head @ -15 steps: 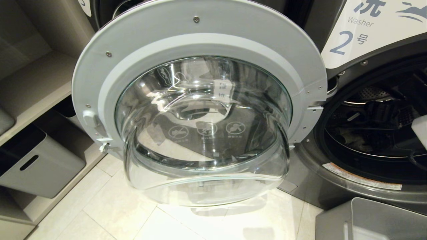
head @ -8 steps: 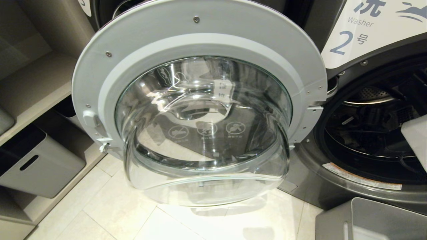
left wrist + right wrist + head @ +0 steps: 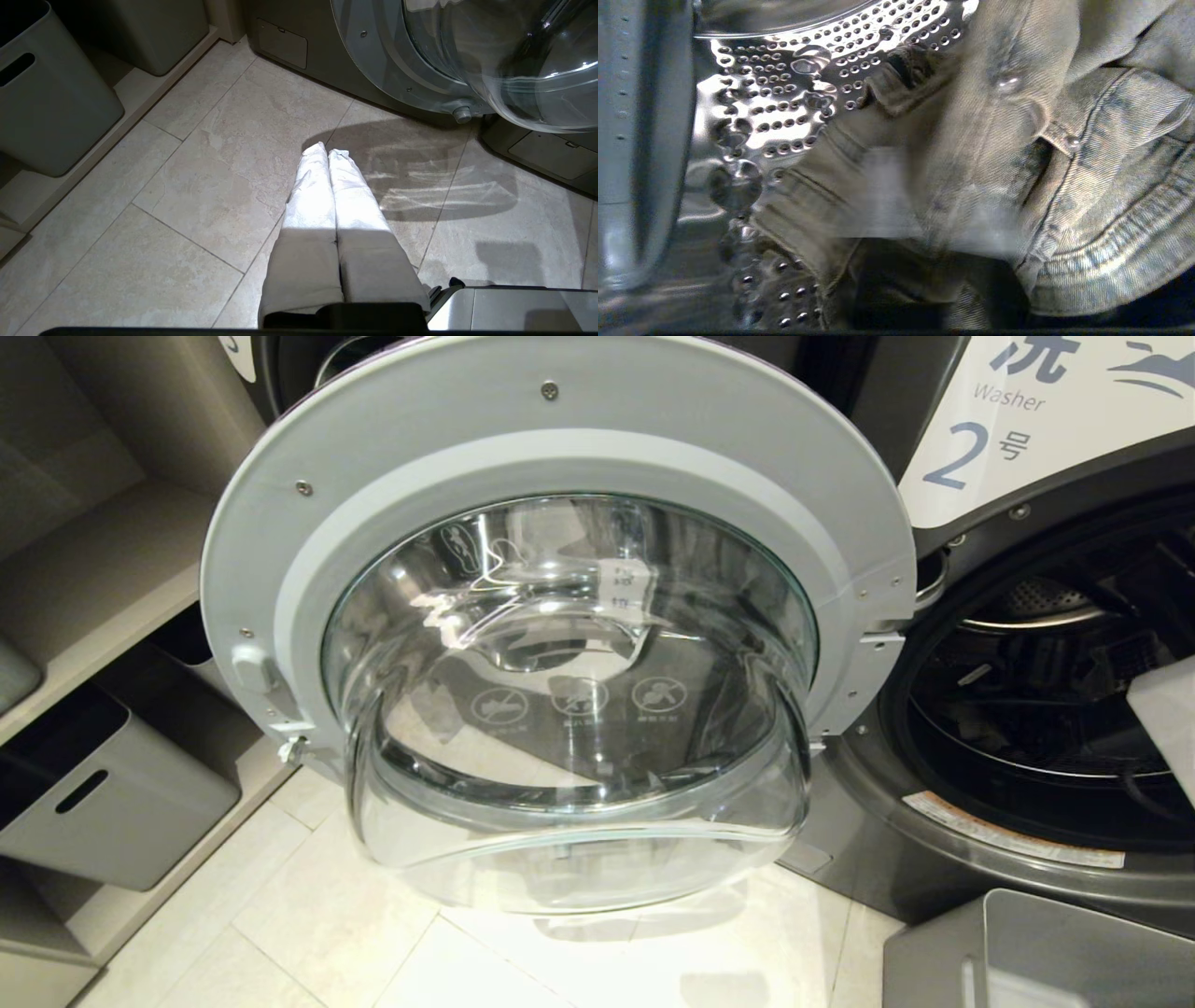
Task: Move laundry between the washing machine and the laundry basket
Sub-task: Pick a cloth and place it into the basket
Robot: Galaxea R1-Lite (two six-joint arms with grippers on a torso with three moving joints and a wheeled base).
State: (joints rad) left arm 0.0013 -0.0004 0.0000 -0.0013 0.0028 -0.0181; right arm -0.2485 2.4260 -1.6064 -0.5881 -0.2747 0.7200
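Right gripper (image 3: 934,205) deep in the washing machine (image 3: 864,859) drum, pressed into the laundry (image 3: 1087,186); too motion-blurred to tell its grip. Denim lies against the perforated drum wall. The arm's white casing (image 3: 1167,719) sits slightly lower in the opening than a second ago. Left gripper (image 3: 327,150) pressed together, idle over floor tile. Laundry basket (image 3: 1074,943) below the opening.

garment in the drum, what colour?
Faded grey-green denim with darker seams; clearest in the right wrist view.
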